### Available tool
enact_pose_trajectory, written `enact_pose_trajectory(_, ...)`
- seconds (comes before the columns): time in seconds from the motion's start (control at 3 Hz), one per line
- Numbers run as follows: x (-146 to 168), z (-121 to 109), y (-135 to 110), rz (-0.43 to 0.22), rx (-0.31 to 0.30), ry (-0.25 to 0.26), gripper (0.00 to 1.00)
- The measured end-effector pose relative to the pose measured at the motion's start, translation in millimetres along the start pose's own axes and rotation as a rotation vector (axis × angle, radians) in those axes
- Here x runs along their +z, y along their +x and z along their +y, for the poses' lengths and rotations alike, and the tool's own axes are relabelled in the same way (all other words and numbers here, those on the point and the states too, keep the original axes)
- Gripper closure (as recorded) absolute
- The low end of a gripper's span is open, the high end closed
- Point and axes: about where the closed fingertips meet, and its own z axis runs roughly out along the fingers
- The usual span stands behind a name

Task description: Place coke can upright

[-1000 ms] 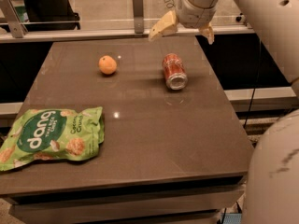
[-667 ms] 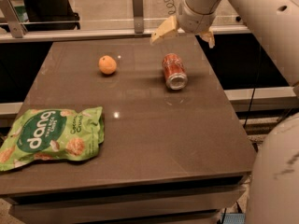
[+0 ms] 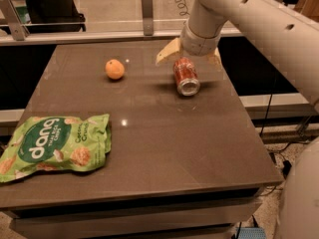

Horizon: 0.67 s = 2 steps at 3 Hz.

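The coke can (image 3: pixel 186 77) is lying on its side on the far right part of the table (image 3: pixel 164 148), with one silver end facing the near edge. The gripper (image 3: pixel 189 61) is hanging directly over the can's far end. Its fingers (image 3: pixel 166 52) are spreading wide to either side and gripping nothing. An orange (image 3: pixel 114 69) is sitting left of the can, well apart. A green snack bag (image 3: pixel 55 142) is resting at the near left corner.

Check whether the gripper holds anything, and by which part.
Nothing held: the open gripper hovers at the far end of the can lying on the table.
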Motion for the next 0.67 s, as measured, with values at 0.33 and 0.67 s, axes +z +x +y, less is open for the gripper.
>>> enact_pose_trajectory(0.33, 19.0, -3.5, -6.4, -0.032, 0.014, -0.022, 0.00)
enact_pose_trajectory(0.67, 27.3, -8.3, -3.7, -0.043, 0.001, -0.047, 0.17)
